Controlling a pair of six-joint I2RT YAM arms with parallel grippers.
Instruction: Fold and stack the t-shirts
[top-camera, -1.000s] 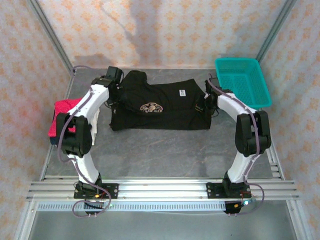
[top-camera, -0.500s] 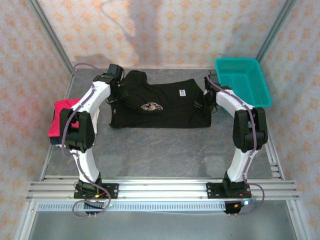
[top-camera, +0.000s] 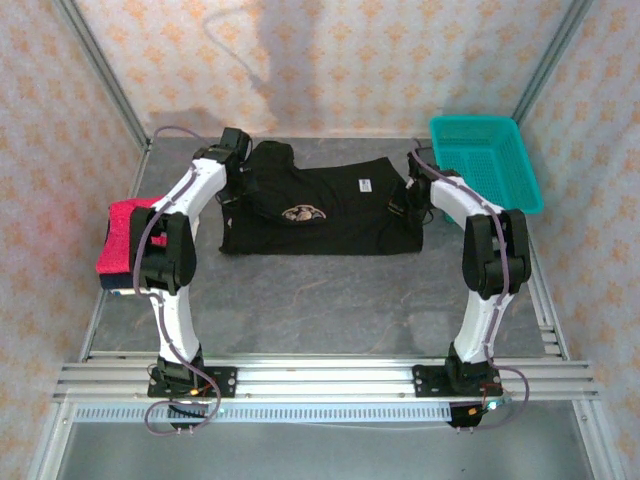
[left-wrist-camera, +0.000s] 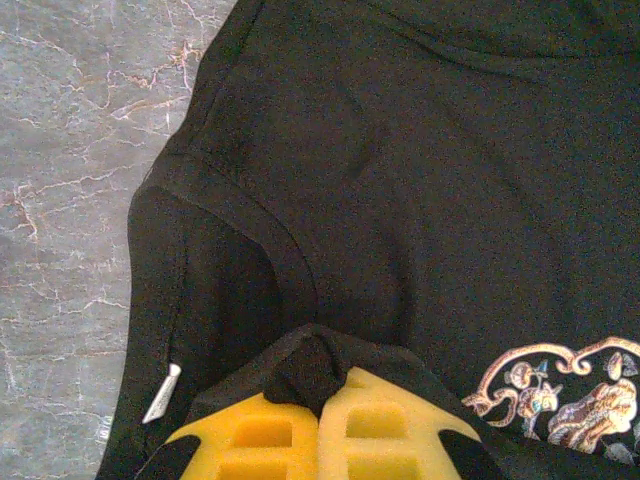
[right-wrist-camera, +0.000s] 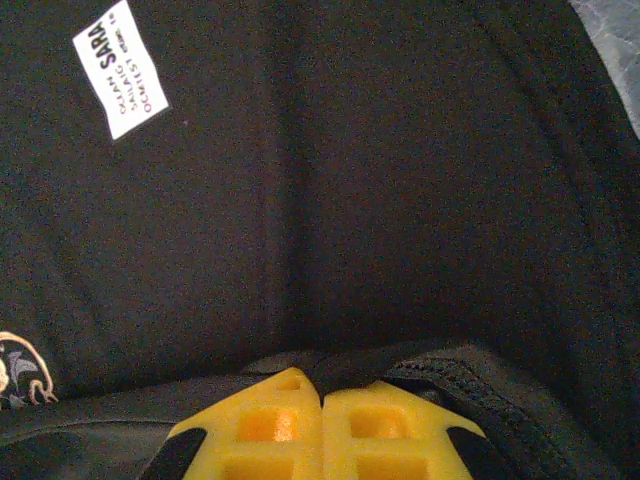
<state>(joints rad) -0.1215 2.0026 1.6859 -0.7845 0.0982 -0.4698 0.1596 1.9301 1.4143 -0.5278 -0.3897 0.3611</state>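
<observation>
Both arms had reached farther back, drawing the near edge of the black t-shirt (top-camera: 320, 205) with them. It looked soft, light and limp, best pinched at its edges. The left end effector (left-wrist-camera: 318, 385) and right end effector (right-wrist-camera: 322, 385) were each clamped on a fold. It lay on the tabletop (top-camera: 320, 300) just beside the teal basket (top-camera: 475, 120), its long axis pointing at the basket and its hem apparently nearest.

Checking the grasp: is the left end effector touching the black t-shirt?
Touching. Left wrist view: the left end effector pinches a fold of the black t-shirt.
</observation>
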